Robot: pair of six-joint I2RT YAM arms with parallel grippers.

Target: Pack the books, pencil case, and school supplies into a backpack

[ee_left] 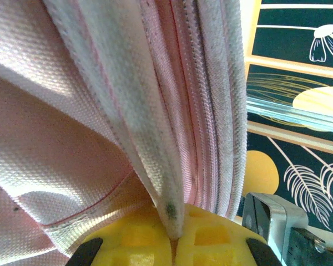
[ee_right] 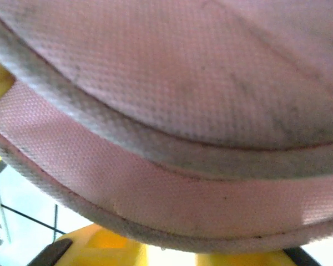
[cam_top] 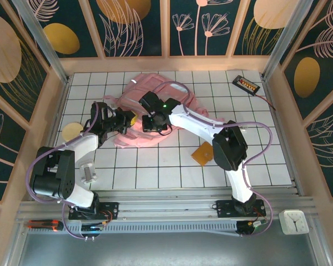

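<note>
The pink backpack (cam_top: 158,86) lies at the back middle of the tiled table. My left gripper (cam_top: 124,121) is at its left edge, and its yellow jaws (ee_left: 175,241) are shut on a fold of the backpack's grey-trimmed rim (ee_left: 155,138). My right gripper (cam_top: 154,123) presses against the backpack's front just to the right. A pink band of the backpack (ee_right: 172,188) lies across its yellow fingers (ee_right: 94,244) and hides their tips. The orange square pad (cam_top: 202,153) lies on the table near the right arm. The books and the pencil case are out of view.
A black gadget with red marks (cam_top: 247,84) sits at the back right. A pale yellow disc (cam_top: 72,131) lies at the left edge, with a small silver object (cam_top: 89,172) in front of it. A white clock (cam_top: 293,221) rests off the table at the near right.
</note>
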